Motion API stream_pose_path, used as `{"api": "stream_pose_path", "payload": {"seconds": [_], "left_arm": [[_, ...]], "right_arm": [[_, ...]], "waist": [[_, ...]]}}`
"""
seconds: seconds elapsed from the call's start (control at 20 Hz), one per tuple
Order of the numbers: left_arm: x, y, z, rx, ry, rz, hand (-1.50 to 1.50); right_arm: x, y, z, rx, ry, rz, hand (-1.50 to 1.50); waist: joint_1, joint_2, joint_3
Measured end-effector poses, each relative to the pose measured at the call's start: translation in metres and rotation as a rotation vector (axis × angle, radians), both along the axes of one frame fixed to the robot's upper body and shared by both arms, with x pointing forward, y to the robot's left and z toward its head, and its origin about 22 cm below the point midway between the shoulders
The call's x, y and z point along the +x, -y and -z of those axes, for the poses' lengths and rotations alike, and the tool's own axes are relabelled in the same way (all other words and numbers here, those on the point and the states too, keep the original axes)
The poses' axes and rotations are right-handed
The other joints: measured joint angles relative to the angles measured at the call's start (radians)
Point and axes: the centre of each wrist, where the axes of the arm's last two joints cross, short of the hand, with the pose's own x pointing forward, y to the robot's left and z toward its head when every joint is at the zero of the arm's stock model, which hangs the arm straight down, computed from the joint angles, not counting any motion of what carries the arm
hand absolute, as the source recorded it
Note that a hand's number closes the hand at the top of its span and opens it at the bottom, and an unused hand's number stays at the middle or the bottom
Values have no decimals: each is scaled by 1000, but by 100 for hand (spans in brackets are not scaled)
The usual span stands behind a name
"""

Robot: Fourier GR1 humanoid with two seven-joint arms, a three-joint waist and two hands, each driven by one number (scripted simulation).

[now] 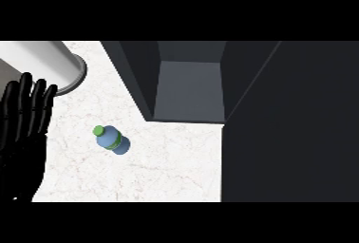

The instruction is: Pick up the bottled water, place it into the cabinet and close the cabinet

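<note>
The bottled water point(110, 139), blue with a green cap and green label band, stands on the white marble counter point(161, 166) left of centre. My left hand point(24, 118) rests at the view's left edge, open with fingers straight and pointing up, well apart from the bottle. The dark cabinet point(189, 85) stands open at the top centre, its grey inside showing, and its open door point(294, 123) fills the right side of the view. My right hand does not show.
A white cylindrical object point(60, 64) lies at the upper left, just above my left hand's fingertips. The counter runs on past the bottom of the view.
</note>
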Motion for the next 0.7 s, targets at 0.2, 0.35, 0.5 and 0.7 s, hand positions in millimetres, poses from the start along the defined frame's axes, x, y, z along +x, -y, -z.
{"api": "stream_pose_path", "payload": {"seconds": [0.2,0.35,0.5,0.7], "left_arm": [[7,-23,1,-7,-14,106,-150],[8,-36,4,-28,-59,255,-150],[6,-49,12,-84,-160,364,-150],[-3,-73,6,-130,-222,450,-150]], "right_arm": [[-6,-8,0,-18,-16,1,-150],[-18,-13,3,-16,-37,-42,-150],[-29,-20,0,-7,-72,-139,-150],[-46,-27,-13,0,-93,-199,-150]], "waist": [[-19,-13,12],[-28,-18,15],[-29,-21,16],[-27,-22,18]]}}
